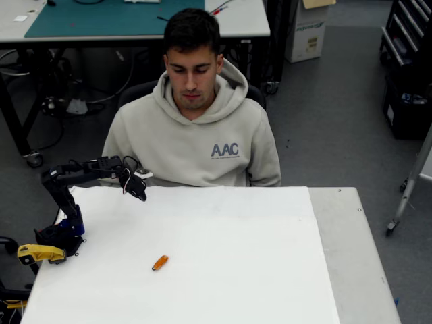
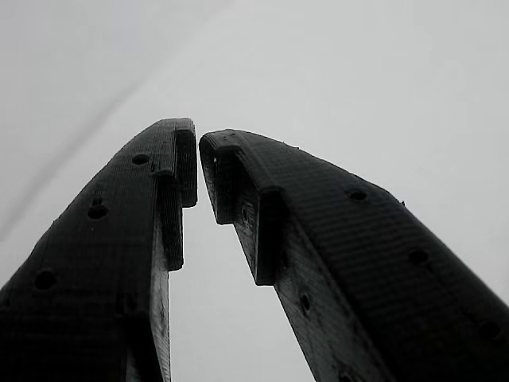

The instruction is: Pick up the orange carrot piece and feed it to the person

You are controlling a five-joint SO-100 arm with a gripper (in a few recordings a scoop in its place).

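Lying on the white worktop (image 1: 270,270) in the overhead view, the orange carrot piece (image 1: 160,262) is resting alone, tilted a little, well apart from the claw (image 1: 139,192) and nearer the picture's bottom edge than the claw is. The black arm (image 1: 64,196) is standing at the worktop's left edge, above the carrot piece and to its left in that view, with its blue and black base (image 1: 62,236) sitting just beside a yellow clamp part (image 1: 39,253). The arm is reaching to the right from there, and the claw is hanging over the worktop's far-left corner, pointing downward. In the wrist view the claw (image 2: 199,171) is almost closed, its two dark fingers (image 2: 143,207) leaving only a thin slit between the tips, and it is gripping nothing; pale worktop is showing behind it. The person (image 1: 196,135) is sitting behind the worktop's far edge, beyond the carrot piece, wearing a beige hoodie printed with "AAC" and looking down. The claw is hovering near the person's sleeve, at the left in the overhead view.
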